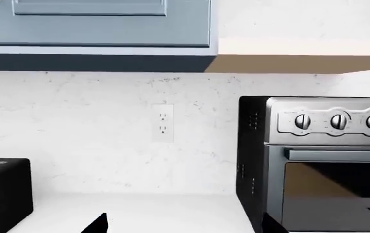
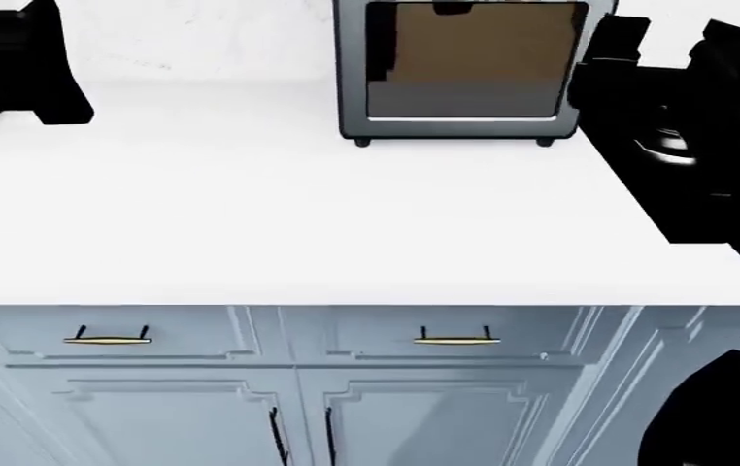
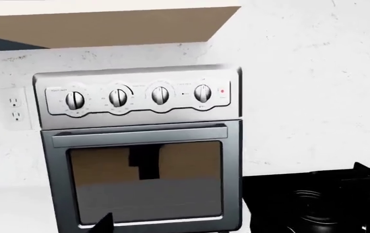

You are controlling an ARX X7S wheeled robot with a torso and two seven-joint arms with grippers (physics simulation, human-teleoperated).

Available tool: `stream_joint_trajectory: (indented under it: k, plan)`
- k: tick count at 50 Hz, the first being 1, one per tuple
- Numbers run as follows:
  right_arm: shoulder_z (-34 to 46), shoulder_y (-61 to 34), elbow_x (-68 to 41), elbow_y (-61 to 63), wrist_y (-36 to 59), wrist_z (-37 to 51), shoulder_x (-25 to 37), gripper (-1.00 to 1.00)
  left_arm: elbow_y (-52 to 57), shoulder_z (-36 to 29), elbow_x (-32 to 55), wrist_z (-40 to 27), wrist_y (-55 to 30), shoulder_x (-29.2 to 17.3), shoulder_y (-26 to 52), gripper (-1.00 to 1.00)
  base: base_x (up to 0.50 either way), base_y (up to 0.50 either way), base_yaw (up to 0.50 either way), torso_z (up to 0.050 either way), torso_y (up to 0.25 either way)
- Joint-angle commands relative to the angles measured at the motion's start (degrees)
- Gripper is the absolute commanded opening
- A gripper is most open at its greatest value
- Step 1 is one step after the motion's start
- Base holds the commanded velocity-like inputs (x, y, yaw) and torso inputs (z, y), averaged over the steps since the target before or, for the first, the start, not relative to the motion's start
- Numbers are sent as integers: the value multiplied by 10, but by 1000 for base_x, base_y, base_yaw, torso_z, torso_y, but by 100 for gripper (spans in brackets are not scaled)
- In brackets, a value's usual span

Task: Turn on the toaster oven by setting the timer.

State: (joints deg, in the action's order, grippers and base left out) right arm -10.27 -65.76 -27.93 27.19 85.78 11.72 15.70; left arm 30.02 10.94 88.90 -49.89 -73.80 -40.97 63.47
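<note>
The toaster oven (image 2: 461,73) stands at the back of the white counter, grey metal with a dark glass door. In the right wrist view it (image 3: 140,179) faces me, with a bar handle (image 3: 140,136) and a row of several knobs (image 3: 118,97) above the door. My right gripper (image 3: 185,228) is open and empty, in front of the door and apart from it; one fingertip (image 3: 101,223) shows. In the head view it (image 2: 610,63) is to the oven's right. My left gripper (image 1: 185,228) is open and empty, left of the oven (image 1: 327,165), far left in the head view (image 2: 33,58).
A black gas hob (image 3: 321,204) lies right of the oven. A wall outlet (image 1: 162,123) sits left of it, under blue upper cabinets (image 1: 94,24). A black boxy object (image 1: 4,194) stands further left. Blue drawers with brass handles (image 2: 454,337) are below the counter edge (image 2: 344,291).
</note>
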Motion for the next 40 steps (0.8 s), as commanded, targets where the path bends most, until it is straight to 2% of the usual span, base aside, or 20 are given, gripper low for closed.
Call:
stream_joint_trajectory:
  k: [1, 19, 40]
  plan:
    - [-7, -2, -6, -6, 7, 7, -1, 100, 1, -3, 3, -1, 5, -3, -2, 100, 500, 0, 0, 0, 0]
    - [-16, -4, -23, -6, 11, 18, 0, 100, 1, -9, 9, -6, 12, -5, -2, 100, 500, 1, 0, 0, 0]
    - [-13, -3, -31, -13, 3, 35, 2, 100, -1, -17, -1, 2, 22, -10, -5, 100, 471, 284, 0, 0, 1]
